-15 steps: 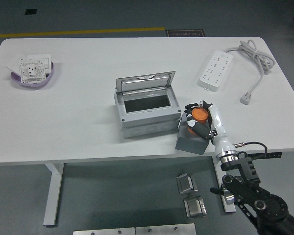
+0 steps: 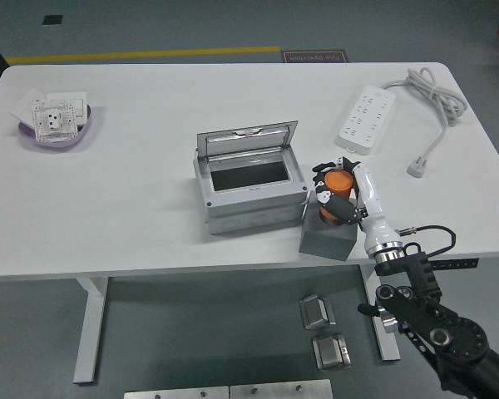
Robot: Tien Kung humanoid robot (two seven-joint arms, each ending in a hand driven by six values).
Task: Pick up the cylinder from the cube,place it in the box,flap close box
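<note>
1. One change against half a second earlier: the right robot hand (image 2: 336, 196) sits slightly higher and farther from the near edge, and the orange cylinder (image 2: 338, 183) has moved with it.
2. The fingers (image 2: 324, 177) are curled around the cylinder, holding it upright; its orange top shows between them.
3. The cylinder is at the top of the grey cube (image 2: 327, 236); whether it still touches the cube cannot be told.
4. The cube stands at the near edge of the white bench (image 2: 133, 208), just beside the grey box (image 2: 249, 187), whose flap is raised and whose inside is open.
5. The right arm rises from the lower right corner, its white forearm (image 2: 373, 212) slanting up and left to the hand.
6. A white power strip (image 2: 365, 116) and a purple bowl (image 2: 56, 129) lie farther off, unmoved.
</note>
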